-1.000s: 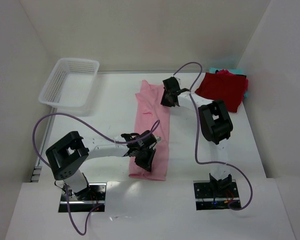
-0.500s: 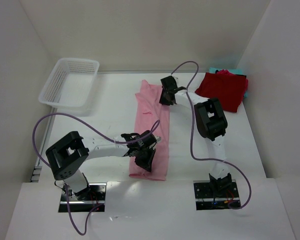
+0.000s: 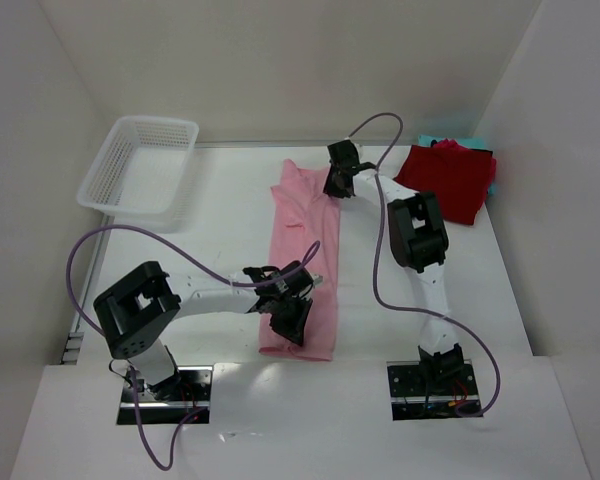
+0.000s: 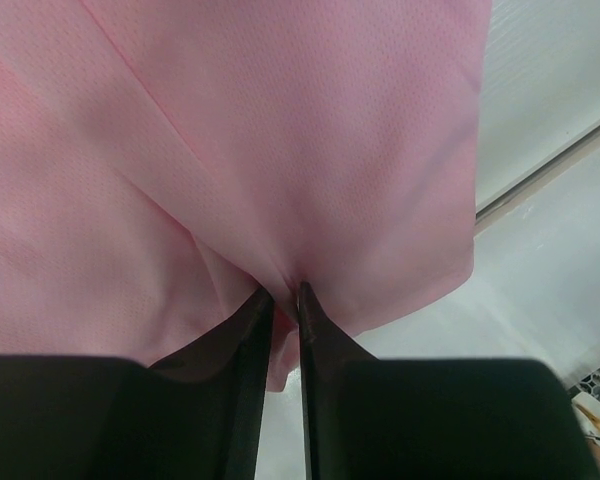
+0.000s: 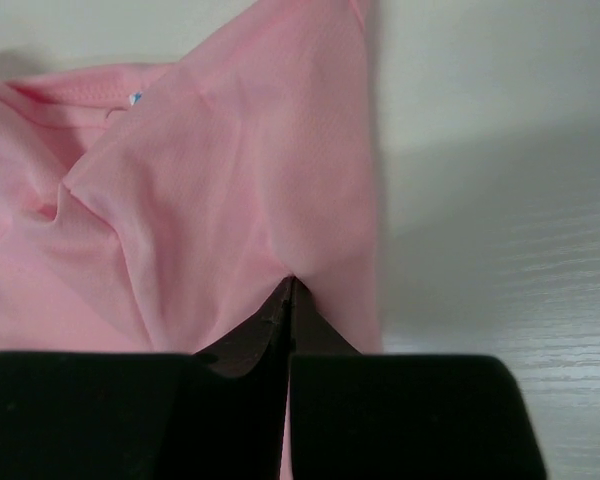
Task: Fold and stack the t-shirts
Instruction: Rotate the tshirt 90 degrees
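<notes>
Lying lengthwise down the middle of the top view, the light pink t-shirt forms a long narrow strip on the white table, one end in the upper centre of the frame and the other in the lower centre. The left gripper sits on the strip's lower right part, close to the bottom hem. In the left wrist view its two dark fingers are drawn in to a thin gap, with a ridge of pink cloth pinched between them. The right gripper is at the strip's upper right edge. The right wrist view shows its fingers pressed together on a fold of the pink cloth, with the collar and a small blue label in the upper left of that frame. In the upper right of the top view a dark red t-shirt lies folded, well apart from the pink one. It rests on a teal t-shirt that shows only as slivers at its edges. A white mesh basket stands in the upper left, near the left wall.
</notes>
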